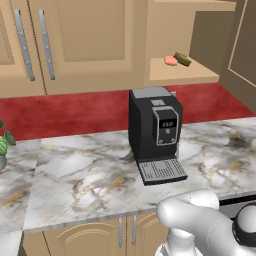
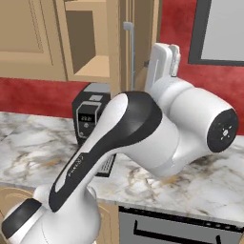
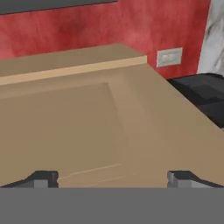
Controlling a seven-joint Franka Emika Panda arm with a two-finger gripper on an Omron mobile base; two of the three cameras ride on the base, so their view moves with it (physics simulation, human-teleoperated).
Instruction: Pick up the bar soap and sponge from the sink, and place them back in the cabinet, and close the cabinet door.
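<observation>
Looking through the left base view first, the bar soap (image 1: 170,60) and the sponge (image 1: 182,59) already lie side by side, touching or nearly so, on the shelf of the open cabinet (image 1: 182,74), above and behind a black coffee machine (image 1: 155,132) that stands on the marble counter (image 1: 75,175); part of the cabinet door (image 1: 244,50) swings out at the right edge. In the right base view, the white arm reaches up with its hand raised beside the door's edge (image 2: 125,47), where the long silver bar handle (image 2: 129,52) runs vertically; the gripper (image 2: 164,59) sits just right of that handle, though its jaws are hidden from this side. In the hand view, the 2 dark finger tips (image 3: 43,178) stand wide apart with nothing between them, facing the door's recessed tan panel (image 3: 65,127) at close range, with a wall outlet (image 3: 169,57) on the red wall beyond. Judging from this, both items are stowed and only closing the door remains. To do it well, the open hand should press flat against the panel's outer face near the handle side, far from the hinge, and follow the door's arc steadily, keeping clear of the coffee machine below.
</observation>
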